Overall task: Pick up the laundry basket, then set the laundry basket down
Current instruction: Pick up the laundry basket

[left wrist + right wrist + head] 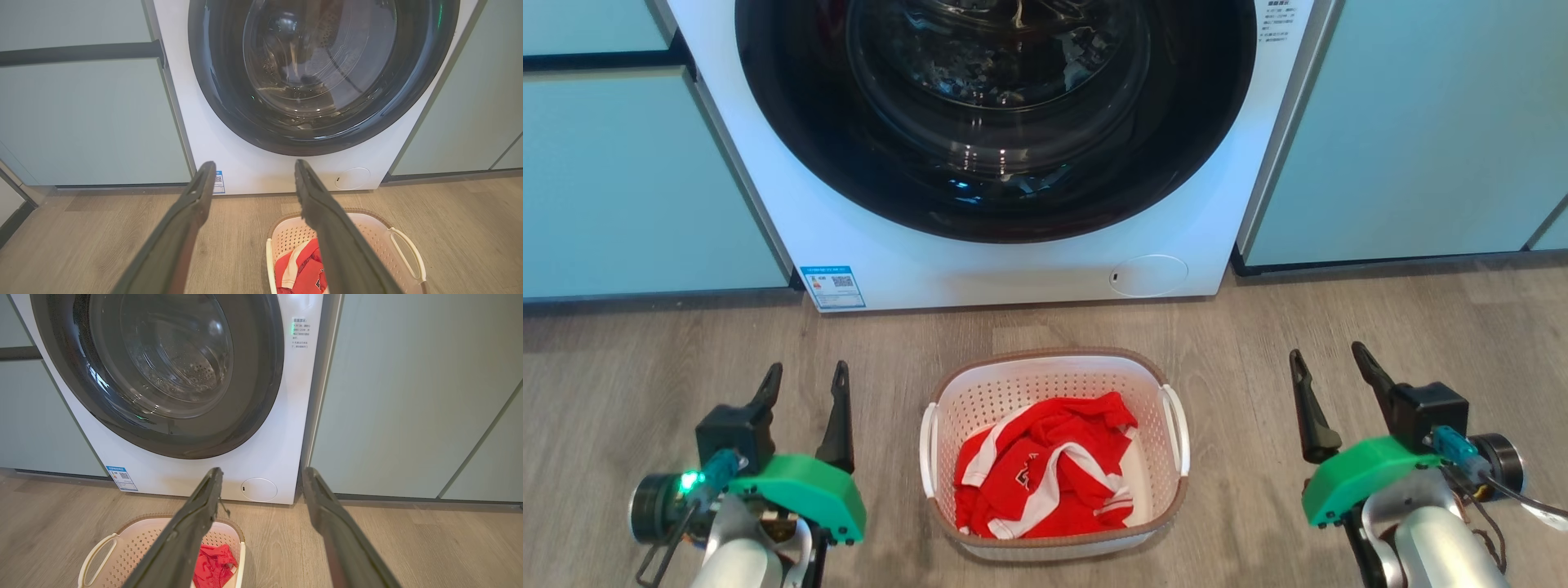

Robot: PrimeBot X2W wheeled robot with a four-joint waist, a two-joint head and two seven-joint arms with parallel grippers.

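Basket (1054,384) sits upright on the wood floor (1258,327) just in front of the washer (1013,278), midway between the two arms, with a red garment (1045,469) bunched in its bottom. The left gripper (807,369) hangs well off its left side and the right gripper (1325,353) well off its right, both with fingers spread apart and holding nothing, so the pick-up has not begun. The likely trouble lies in the handles (1178,429): they are thin white loops lying close against the walls, and a long finger that comes in a little off could slide past the loop or push the wall instead. The basket looks light, so a one-sided push would probably skid it across the smooth floor or turn it. If only one side is caught, or the arms rise unevenly, it would tip and the garment could spill out. A forward swing could also knock it against the washer.
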